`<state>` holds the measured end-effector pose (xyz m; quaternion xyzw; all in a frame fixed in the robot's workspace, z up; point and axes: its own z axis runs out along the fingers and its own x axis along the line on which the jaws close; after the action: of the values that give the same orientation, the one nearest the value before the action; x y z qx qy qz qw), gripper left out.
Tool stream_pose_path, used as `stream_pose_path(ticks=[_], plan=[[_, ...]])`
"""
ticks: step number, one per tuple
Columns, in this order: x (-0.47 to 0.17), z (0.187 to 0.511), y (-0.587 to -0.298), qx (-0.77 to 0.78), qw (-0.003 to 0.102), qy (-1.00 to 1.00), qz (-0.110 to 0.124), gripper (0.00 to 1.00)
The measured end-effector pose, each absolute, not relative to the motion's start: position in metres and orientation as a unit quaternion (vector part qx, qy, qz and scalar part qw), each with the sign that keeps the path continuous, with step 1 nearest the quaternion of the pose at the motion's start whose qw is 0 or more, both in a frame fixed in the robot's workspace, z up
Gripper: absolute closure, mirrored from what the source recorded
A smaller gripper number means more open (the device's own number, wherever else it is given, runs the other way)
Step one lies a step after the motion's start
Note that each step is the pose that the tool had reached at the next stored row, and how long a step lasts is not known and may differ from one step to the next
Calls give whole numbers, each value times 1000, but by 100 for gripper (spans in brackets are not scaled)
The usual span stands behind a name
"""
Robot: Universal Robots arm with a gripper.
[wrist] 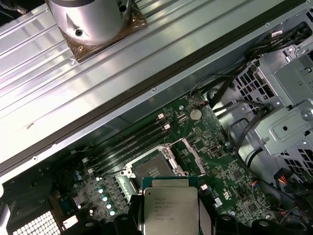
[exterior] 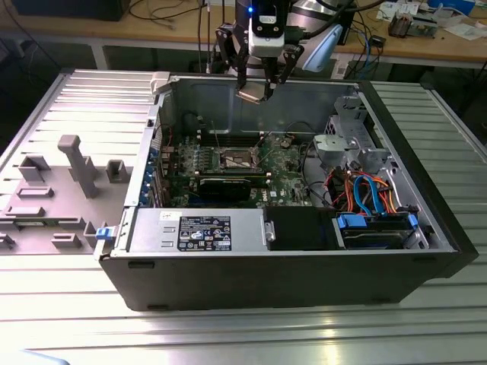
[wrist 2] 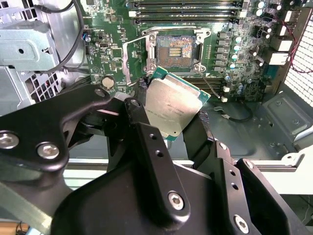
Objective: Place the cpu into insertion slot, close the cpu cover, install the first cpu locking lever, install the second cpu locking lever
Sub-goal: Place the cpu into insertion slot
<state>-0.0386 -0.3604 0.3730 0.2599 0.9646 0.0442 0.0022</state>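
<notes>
Exterior view: gripper [exterior: 256, 90] clamps the cpu [exterior: 250, 95] at top centre, well above the slot [exterior: 236, 160] mid-frame. Placing step in hand; seating likely needs descent and squaring to the slot.

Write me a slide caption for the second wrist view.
The gripper holds the cpu over the green circuit board, with the insertion slot open and empty.

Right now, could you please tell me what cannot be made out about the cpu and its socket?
cpu: its near edge and corners are hidden by the pincer shut on it, second wrist view.
insertion slot: the near part is covered by the cpu, first wrist view; its pins are too small in the exterior view.
cpu cover: open angle unclear, second wrist view.
</notes>
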Motion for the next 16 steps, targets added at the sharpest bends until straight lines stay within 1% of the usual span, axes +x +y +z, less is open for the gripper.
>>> stream_pose_path(ticks=[16], plan=[[-39,372,-360,282,3,959,44,46]])
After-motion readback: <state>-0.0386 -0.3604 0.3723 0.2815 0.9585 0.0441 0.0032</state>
